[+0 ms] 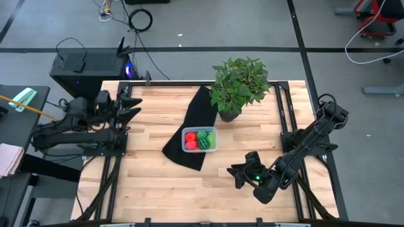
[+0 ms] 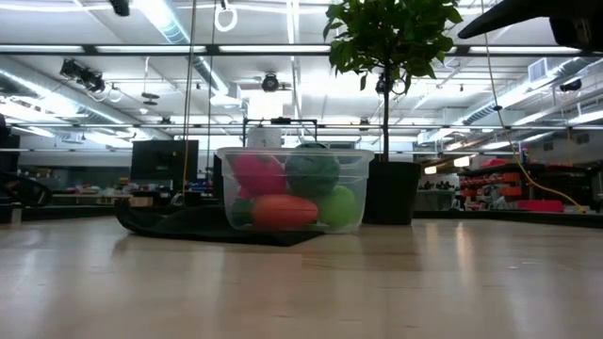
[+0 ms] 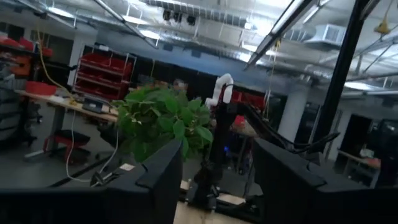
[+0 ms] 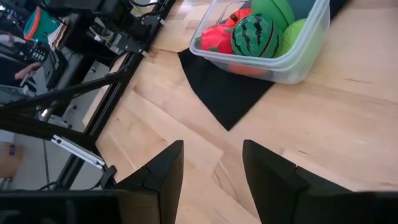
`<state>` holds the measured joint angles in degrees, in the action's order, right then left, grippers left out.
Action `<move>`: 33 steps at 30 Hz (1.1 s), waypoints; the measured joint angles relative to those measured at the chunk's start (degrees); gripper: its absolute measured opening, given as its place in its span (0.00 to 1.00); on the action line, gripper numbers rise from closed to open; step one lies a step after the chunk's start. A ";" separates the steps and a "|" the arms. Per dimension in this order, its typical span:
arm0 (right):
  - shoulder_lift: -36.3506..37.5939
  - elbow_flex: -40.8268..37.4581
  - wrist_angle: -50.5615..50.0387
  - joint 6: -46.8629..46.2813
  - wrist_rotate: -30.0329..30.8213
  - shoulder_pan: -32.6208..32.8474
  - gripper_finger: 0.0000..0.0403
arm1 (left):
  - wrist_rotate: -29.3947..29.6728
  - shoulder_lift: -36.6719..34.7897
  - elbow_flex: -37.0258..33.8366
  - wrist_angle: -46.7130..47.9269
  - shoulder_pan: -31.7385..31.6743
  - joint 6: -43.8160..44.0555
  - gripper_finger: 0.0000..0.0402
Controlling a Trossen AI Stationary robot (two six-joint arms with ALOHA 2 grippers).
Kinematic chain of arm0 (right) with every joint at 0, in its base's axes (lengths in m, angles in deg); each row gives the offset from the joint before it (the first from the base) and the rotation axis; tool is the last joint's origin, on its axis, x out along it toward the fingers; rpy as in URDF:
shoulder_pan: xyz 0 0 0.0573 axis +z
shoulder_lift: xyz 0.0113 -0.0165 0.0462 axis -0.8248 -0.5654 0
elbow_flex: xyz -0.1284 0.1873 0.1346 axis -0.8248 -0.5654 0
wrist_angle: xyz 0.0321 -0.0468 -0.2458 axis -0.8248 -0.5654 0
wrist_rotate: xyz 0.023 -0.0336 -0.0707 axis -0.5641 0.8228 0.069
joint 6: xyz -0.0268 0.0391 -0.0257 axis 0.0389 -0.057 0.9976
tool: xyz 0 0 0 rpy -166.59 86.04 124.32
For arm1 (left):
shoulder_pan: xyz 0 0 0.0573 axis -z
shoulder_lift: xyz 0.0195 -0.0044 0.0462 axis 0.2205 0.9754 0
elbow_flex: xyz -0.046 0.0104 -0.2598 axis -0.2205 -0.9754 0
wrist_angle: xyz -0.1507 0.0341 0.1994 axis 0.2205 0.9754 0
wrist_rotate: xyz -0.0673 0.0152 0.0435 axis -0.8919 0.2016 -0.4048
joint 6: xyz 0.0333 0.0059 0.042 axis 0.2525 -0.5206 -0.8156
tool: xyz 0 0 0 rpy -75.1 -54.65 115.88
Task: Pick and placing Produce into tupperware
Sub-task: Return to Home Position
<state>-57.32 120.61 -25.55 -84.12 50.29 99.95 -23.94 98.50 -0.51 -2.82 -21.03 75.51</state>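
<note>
The clear tupperware (image 1: pixel 199 140) (image 2: pixel 294 188) (image 4: pixel 261 37) stands on a black cloth (image 1: pixel 189 129) at the table's middle. Inside it lie several produce pieces: a dark green striped ball (image 4: pixel 253 35), red pieces (image 4: pixel 217 40) (image 2: pixel 256 174) and bright green ones (image 4: pixel 295 34) (image 2: pixel 337 205). My right gripper (image 1: pixel 237 173) (image 4: pixel 211 168) hovers open over bare wood near the table's near edge, right of the box, touching nothing. My left gripper (image 1: pixel 136 106) (image 3: pixel 217 186) is moving, open, at the table's left edge, raised and pointing toward the plant.
A large leafy potted plant (image 1: pixel 238 85) (image 2: pixel 391 38) (image 3: pixel 161 121) stands just behind and right of the box. The black cloth runs from the far edge down past the box. Bare wood (image 1: pixel 158 183) lies near and left of the box. Metal frame rails flank both sides.
</note>
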 joint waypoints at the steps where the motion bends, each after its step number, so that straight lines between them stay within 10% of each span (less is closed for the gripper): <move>1: 0.00 0.00 0.04 -0.37 0.00 -0.05 0.42 | 0.02 -1.69 -1.17 0.00 -0.02 0.19 0.49; 16: 0.00 -0.02 2.24 -4.83 -0.04 -1.59 0.42 | 0.34 -18.67 -16.47 3.26 0.13 10.66 0.39; 33: 0.00 -0.04 5.22 -5.50 -1.72 -2.28 0.42 | -0.56 -18.55 -31.67 -10.79 2.12 18.66 0.28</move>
<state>-57.32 120.56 -20.33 -89.63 48.57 97.67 -24.50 79.96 -32.18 -13.61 -18.91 94.17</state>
